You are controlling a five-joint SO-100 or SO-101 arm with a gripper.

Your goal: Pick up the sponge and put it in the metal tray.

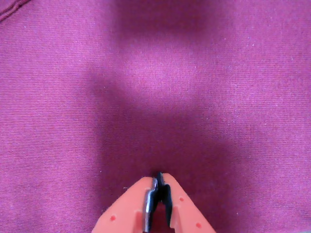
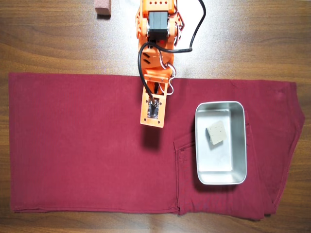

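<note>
The grey-beige sponge (image 2: 216,132) lies inside the shiny metal tray (image 2: 221,167), in its upper half and slightly turned. In the overhead view the orange arm (image 2: 153,73) reaches down from the top edge, and its wrist plate hangs over the cloth to the left of the tray. Neither sponge nor tray appears in the wrist view. There my gripper (image 1: 159,177) is shut with nothing between its fingers, above bare maroon cloth.
A dark red cloth (image 2: 73,145) covers most of the wooden table (image 2: 48,43), and the tray rests on its right part. A pinkish-red block (image 2: 102,7) sits on the wood at the top, left of the arm's base.
</note>
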